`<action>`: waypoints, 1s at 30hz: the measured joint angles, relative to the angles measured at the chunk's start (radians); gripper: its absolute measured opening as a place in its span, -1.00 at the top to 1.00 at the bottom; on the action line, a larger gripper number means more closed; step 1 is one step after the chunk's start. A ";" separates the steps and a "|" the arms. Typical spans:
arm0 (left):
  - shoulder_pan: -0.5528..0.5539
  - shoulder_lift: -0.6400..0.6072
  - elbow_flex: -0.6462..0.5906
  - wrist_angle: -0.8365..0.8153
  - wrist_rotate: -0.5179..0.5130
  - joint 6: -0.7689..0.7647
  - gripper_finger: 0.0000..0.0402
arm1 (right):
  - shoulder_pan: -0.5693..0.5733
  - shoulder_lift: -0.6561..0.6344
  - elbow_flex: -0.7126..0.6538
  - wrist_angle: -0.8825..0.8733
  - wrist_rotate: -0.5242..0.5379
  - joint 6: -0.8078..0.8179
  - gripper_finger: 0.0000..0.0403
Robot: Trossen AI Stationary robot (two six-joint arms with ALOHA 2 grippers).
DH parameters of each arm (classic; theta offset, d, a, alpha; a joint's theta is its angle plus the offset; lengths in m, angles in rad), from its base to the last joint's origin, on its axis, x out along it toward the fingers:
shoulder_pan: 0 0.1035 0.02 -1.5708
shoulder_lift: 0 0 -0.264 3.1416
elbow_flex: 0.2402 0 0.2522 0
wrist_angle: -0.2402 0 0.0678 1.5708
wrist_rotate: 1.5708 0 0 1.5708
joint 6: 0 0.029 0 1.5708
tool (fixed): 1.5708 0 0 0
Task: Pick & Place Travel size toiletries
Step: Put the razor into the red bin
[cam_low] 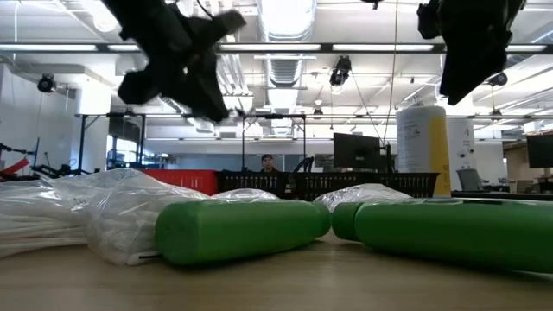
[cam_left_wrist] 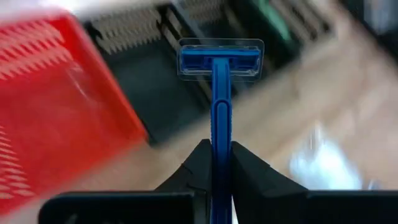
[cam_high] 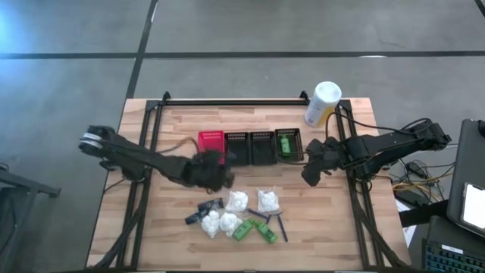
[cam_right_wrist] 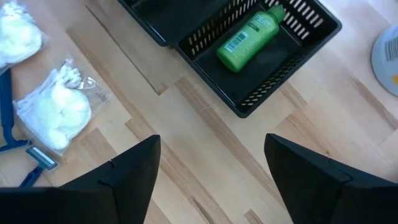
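Observation:
The travel size toiletries lie in a pile point(cam_high: 236, 218) near the table's front: white wrapped bundles point(cam_right_wrist: 53, 112), green bottles point(cam_low: 242, 229) and blue razors point(cam_right_wrist: 37, 158). One more green bottle point(cam_right_wrist: 252, 34) lies in the rightmost black basket point(cam_high: 289, 143). My left gripper point(cam_high: 216, 168) hangs above the table in front of the red basket point(cam_left_wrist: 56, 106), shut on a blue razor point(cam_left_wrist: 221, 87). Off to the right of the pile, my right gripper point(cam_right_wrist: 211, 174) hovers open over bare wood, with nothing between its fingers. My left gripper pinches the razor's blue handle point(cam_left_wrist: 221, 134) between its two fingers point(cam_left_wrist: 198, 167). The handle runs forward along the fingers, and the capped head point(cam_left_wrist: 221, 59) sticks out beyond them. The razor is lifted clear of the table, in front of the baskets.
A row of one red and three black mesh baskets point(cam_high: 250, 144) stands across the table's middle. A tall white-and-yellow canister point(cam_high: 323, 102) stands at the far right corner. Bare wood lies between the pile and the baskets.

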 joint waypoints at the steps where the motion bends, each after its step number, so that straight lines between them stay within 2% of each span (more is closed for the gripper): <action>1: 0.018 -0.027 0.000 -0.027 -0.024 -0.018 0.83 | 0.000 0.000 0.005 0.000 0.000 -0.005 -0.36; 5: 0.127 -0.107 -0.001 -0.165 -0.042 -0.050 0.83 | 0.000 0.000 0.018 0.003 0.003 -0.013 -0.30; 8: 0.231 -0.121 -0.004 -0.227 0.030 -0.024 0.83 | 0.000 0.000 0.019 0.018 0.003 -0.031 -0.26; 13: 0.373 -0.098 -0.060 -0.160 0.203 0.094 0.83 | 0.000 0.000 0.019 0.031 0.003 0.019 -0.21; 18: 0.440 -0.053 -0.170 0.007 0.331 0.122 0.82 | 0.000 0.000 0.018 0.031 0.003 0.087 -0.24; 26: 0.445 -0.028 -0.277 0.139 0.275 0.082 0.80 | 0.000 0.000 0.018 0.032 0.003 0.153 -0.37; 30: 0.445 -0.035 -0.283 0.148 0.271 0.082 0.69 | 0.000 0.000 0.018 0.049 0.003 0.153 -0.44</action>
